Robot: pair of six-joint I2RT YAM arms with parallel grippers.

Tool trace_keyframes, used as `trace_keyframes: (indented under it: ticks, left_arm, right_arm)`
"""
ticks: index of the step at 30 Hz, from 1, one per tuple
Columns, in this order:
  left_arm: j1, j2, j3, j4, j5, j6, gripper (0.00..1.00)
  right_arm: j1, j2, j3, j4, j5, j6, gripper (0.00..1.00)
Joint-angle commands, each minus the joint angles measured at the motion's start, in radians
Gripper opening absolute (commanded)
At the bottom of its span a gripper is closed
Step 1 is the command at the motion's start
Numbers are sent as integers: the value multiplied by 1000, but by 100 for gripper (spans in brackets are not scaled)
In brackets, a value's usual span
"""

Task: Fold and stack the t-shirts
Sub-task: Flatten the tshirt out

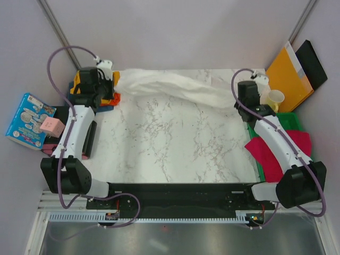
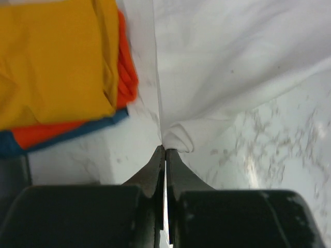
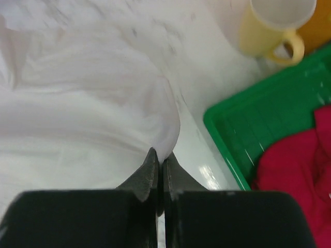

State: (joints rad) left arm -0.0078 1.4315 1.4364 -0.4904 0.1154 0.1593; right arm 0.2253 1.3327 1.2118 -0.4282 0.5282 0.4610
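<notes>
The white t-shirt (image 1: 175, 87) stretches lengthwise from the left gripper (image 2: 165, 149) to the right gripper (image 3: 159, 154), each seemingly clamped on its own end.

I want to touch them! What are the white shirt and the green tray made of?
The white t-shirt looks like soft, matte cloth: it sags in folds and wrinkles. The green rectangular tray seems hard, slightly shiny plastic: stiff raised rim, moulded grid lines on its floor.
</notes>
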Motion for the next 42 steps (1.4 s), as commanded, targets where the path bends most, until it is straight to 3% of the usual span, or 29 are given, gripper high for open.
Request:
trace_keyframes:
  ticks: [1, 5, 7, 8, 10, 11, 12, 13, 15, 19, 25, 30, 42]
  left_arm:
    - [5, -57, -282, 36, 9, 37, 2]
    - [6, -169, -485, 27, 50, 78, 2]
    - [6, -190, -507, -16, 67, 89, 2]
    - [6, -197, -513, -33, 85, 97, 2]
    - [6, -200, -507, -71, 101, 103, 29]
    - [6, -201, -505, -74, 102, 102, 42]
    - [6, -209, -502, -73, 101, 98, 69]
    - [6, -210, -492, -76, 101, 88, 78]
    - [5, -206, -472, -76, 102, 72, 87]
    - [6, -197, -407, -79, 128, 36, 90]
    - [5, -145, -367, -83, 185, -24, 82]
    - [5, -132, -386, -71, 201, -53, 80]
    - [5, -137, -427, -70, 172, -60, 78]
  right_arm:
    - [-1, -114, -295, -3, -17, 68, 0]
    - [-1, -260, -443, -20, -27, 110, 0]
    - [-1, -291, -480, -58, -30, 133, 0]
    - [-1, -314, -488, -67, -37, 140, 6]
    - [-1, -331, -503, -76, -43, 137, 27]
    - [-1, -339, -505, -78, -42, 136, 48]
    - [-1, -339, -502, -75, -39, 134, 55]
    - [-1, -334, -489, -72, -40, 127, 61]
    - [-1, -308, -466, -72, -50, 119, 69]
    - [-3, -259, -399, -67, -57, 99, 73]
    - [14, -114, -371, -4, -200, 33, 61]
    - [108, -32, -341, 52, -162, 8, 62]
    - [120, 274, -129, 134, -177, -41, 63]
